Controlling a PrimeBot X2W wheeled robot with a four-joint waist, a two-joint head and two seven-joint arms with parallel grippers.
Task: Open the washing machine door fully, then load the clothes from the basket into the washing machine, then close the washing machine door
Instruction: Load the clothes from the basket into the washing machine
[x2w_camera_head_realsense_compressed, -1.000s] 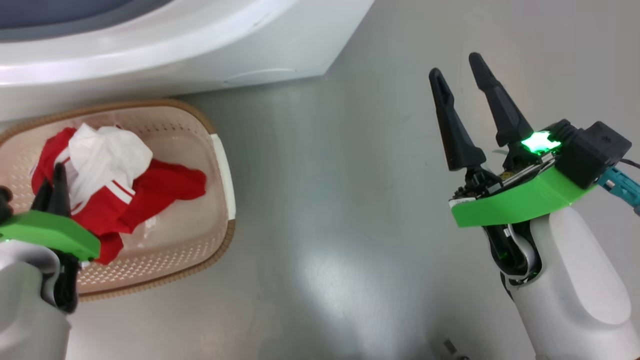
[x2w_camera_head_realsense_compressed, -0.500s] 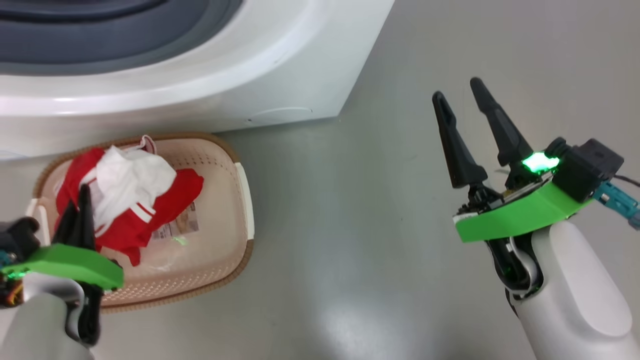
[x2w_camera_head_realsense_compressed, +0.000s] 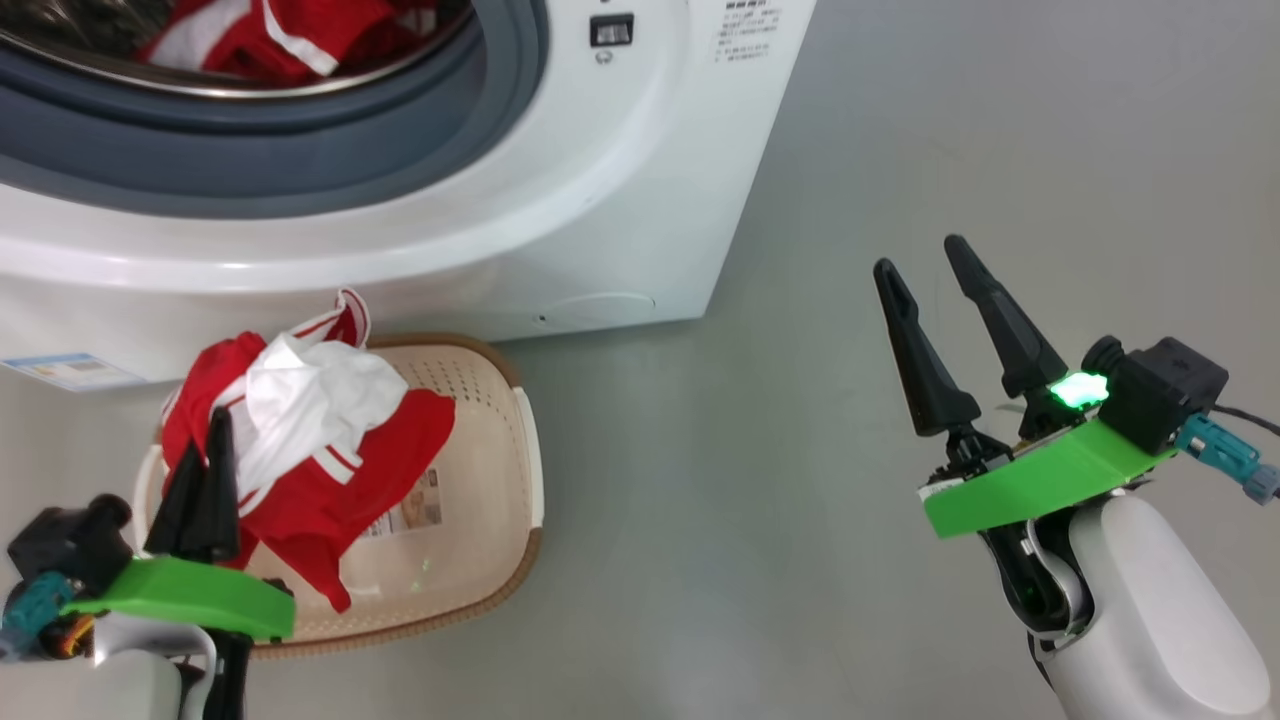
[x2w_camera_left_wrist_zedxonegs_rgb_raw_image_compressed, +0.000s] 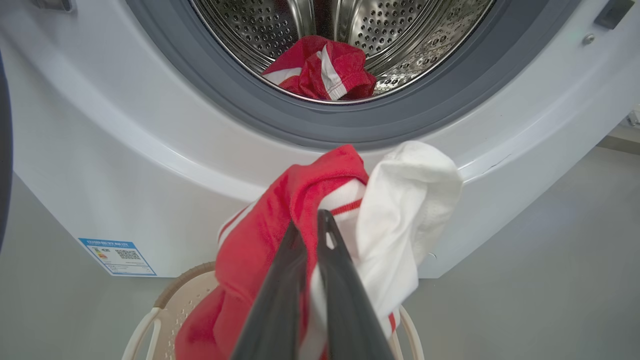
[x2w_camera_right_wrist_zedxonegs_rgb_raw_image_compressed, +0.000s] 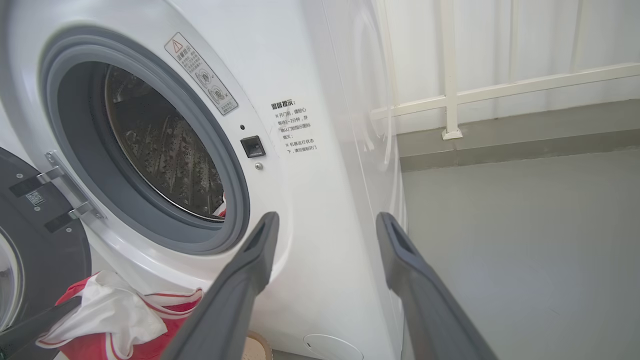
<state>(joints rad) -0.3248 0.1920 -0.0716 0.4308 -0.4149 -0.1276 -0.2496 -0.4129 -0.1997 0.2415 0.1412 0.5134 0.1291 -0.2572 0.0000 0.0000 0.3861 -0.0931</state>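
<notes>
The washing machine (x2w_camera_head_realsense_compressed: 600, 200) is left open, 1 red garment (x2w_camera_left_wrist_zedxonegs_rgb_raw_image_compressed: 320, 70) in the drum (x2w_camera_left_wrist_zedxonegs_rgb_raw_image_compressed: 400, 30). Above the basket (x2w_camera_head_realsense_compressed: 527, 470), striped clothes (x2w_camera_head_realsense_compressed: 310, 430) are pinched in the closed-up left gripper (x2w_camera_head_realsense_compressed: 207, 440). They're hung low and could get snagged on the gasket (x2w_camera_head_realsense_compressed: 300, 170). The right gripper (x2w_camera_head_realsense_compressed: 917, 253) is held wide, empty.

The big boxy white washing machine (x2w_camera_head_realsense_compressed: 640, 200) has a grey rubber gasket (x2w_camera_head_realsense_compressed: 300, 170) and a shiny perforated steel drum (x2w_camera_left_wrist_zedxonegs_rgb_raw_image_compressed: 400, 30). Below its opening, the soft fabric garment (x2w_camera_head_realsense_compressed: 320, 440) is red with white stripes and panels. The perforated plastic basket (x2w_camera_head_realsense_compressed: 470, 400) before the machine is cream, brown-rimmed. A blue sticker (x2w_camera_left_wrist_zedxonegs_rgb_raw_image_compressed: 117, 256) marks the machine's front.
</notes>
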